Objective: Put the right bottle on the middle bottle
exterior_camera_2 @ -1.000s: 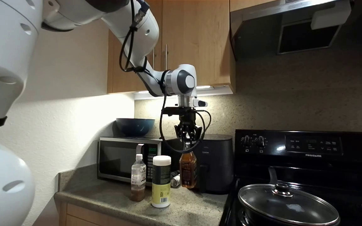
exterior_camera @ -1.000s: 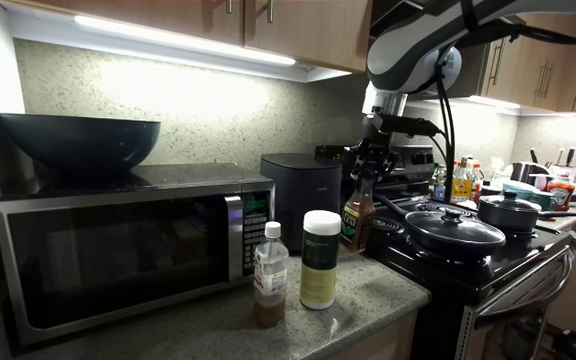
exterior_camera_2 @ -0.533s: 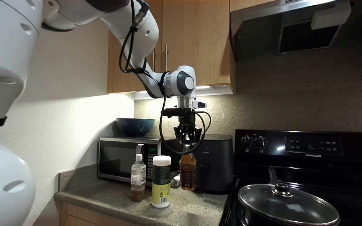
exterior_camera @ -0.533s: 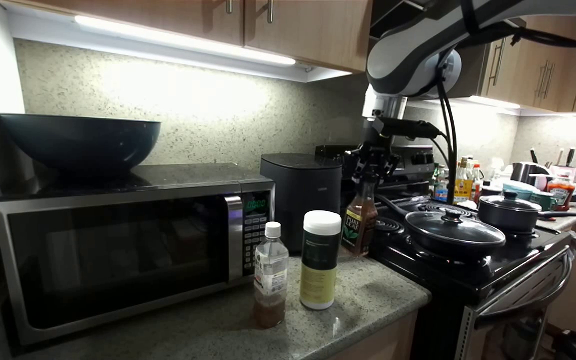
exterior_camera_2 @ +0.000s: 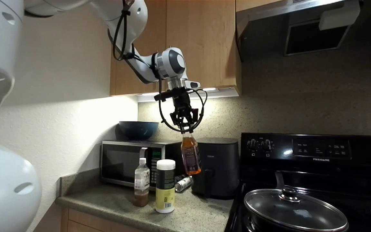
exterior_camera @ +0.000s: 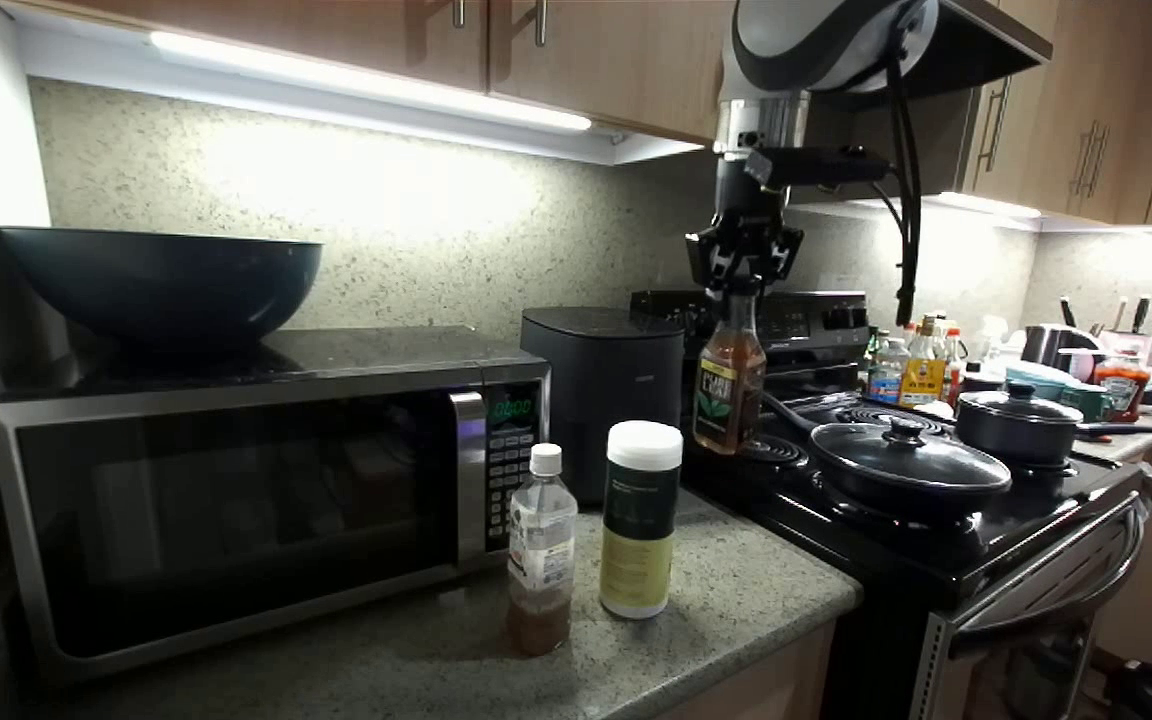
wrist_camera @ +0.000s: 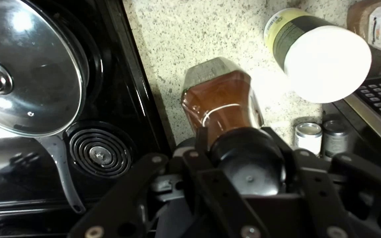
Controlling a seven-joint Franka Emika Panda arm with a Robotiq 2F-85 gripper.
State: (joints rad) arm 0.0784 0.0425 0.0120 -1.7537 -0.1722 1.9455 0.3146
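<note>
Holding the Pure Leaf bottle (exterior_camera: 729,390) at its dark-capped neck, with the pincer (exterior_camera: 737,287) closed snugly around it. Hanging tilted over the tabletop (exterior_camera: 756,590), clear of the surface and apart from the upright white-lidded canister (exterior_camera: 639,530). With a white-capped plastic bottle (exterior_camera: 542,560) just beside the canister, also upright; with a blue bowl (exterior_camera_2: 138,130) atop the microwave (exterior_camera_2: 118,164); and, farther off, with a glass-lidded frying pan (exterior_camera_2: 295,211) on the stove (exterior_camera_2: 279,161).
</note>
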